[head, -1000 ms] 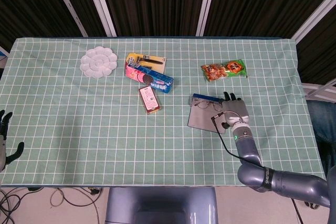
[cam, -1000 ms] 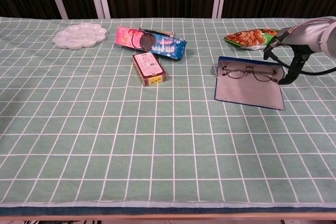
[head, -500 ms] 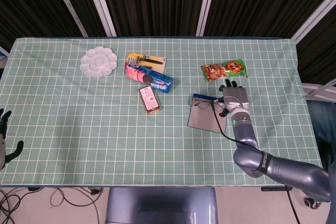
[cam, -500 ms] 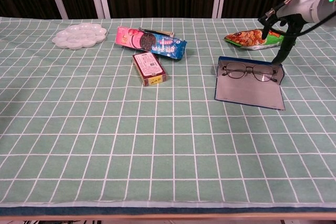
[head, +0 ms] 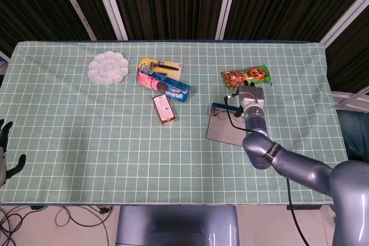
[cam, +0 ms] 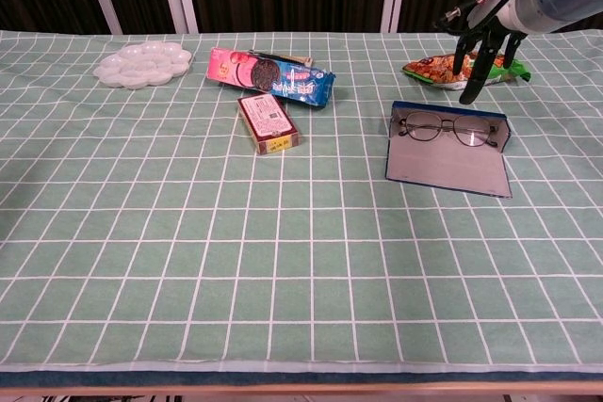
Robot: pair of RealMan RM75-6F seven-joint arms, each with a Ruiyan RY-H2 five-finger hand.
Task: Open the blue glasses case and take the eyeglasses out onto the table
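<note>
on the green checked surface (cam: 188,233) our right hand (cam: 482,40) has lifted off the blue glasses case (cam: 448,165) and now hovers above its far edge, fingers spread and pointing down, holding nothing. the case lies open on the right, the eyeglasses (cam: 445,128) inside against its raised back wall. we judge the opening done and the lift-out next. a snack bag (cam: 462,69) sits just behind; bare cloth lies open in front of the case. our left hand (head: 7,154) rests, fingers apart, at the near left edge.
</note>
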